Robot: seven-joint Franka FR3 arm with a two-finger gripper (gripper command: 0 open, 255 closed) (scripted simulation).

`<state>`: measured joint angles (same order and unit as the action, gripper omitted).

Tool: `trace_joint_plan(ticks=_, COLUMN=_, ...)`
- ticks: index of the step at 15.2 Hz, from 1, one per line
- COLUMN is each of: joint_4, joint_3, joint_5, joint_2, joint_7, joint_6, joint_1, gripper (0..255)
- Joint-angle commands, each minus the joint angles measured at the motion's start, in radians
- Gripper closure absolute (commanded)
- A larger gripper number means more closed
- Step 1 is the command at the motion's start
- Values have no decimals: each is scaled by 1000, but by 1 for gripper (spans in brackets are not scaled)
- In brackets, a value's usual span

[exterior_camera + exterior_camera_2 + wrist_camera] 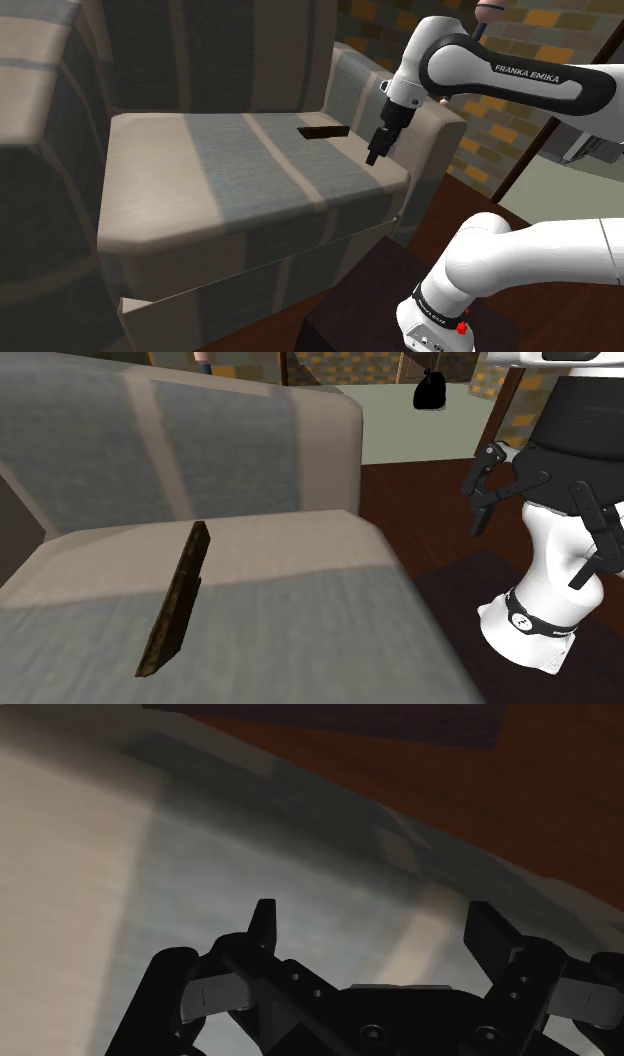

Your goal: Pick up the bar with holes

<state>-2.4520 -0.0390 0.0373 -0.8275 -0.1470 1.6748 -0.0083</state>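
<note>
Setting: striped grey and beige armchair, whose seat cushion [230, 170] we take as our landmark, over a dark wood floor [420, 502].
Bar: we find the dark bar [323, 131] lying flat on the seat cushion, at its rear, close to where the backrest [200, 50] rises. We cannot make out its holes.
Long axis: it runs along the cushion's rear edge, one end aimed at the armrest [440, 120].
Gripper: the gripper [378, 148] hangs above the cushion's front corner beside that armrest, fingers pointing down. In the wrist view its fingers [263, 919] stand wide apart with nothing between them.
Bar from the jaws: rearward across the cushion and lower, near but not under the fingers.
Around: a patterned brick wall [530, 30] behind the chair, a black bag-like shape [433, 390] well beyond the cushion, and the dark stand [370, 310] off its front.
In the way: we see nothing on the cushion between jaws and bar. We judge the armrest and backrest the only things crowding the approach.
</note>
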Motion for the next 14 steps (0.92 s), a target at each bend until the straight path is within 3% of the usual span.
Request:
trace_joint_plan(ticks=1, joint_4=0, joint_3=0, joint_5=0, joint_2=0, joint_7=0, joint_6=0, joint_1=0, gripper=0)
trace_joint_plan(ticks=8, joint_4=89, joint_3=-187, joint_5=-97, joint_2=184, joint_7=-354, joint_6=87, joint_1=32, gripper=0)
trace_joint_plan(ticks=14, joint_4=239, joint_3=-329, joint_5=-110, joint_2=399, joint_7=-656, joint_6=148, joint_1=85, gripper=0)
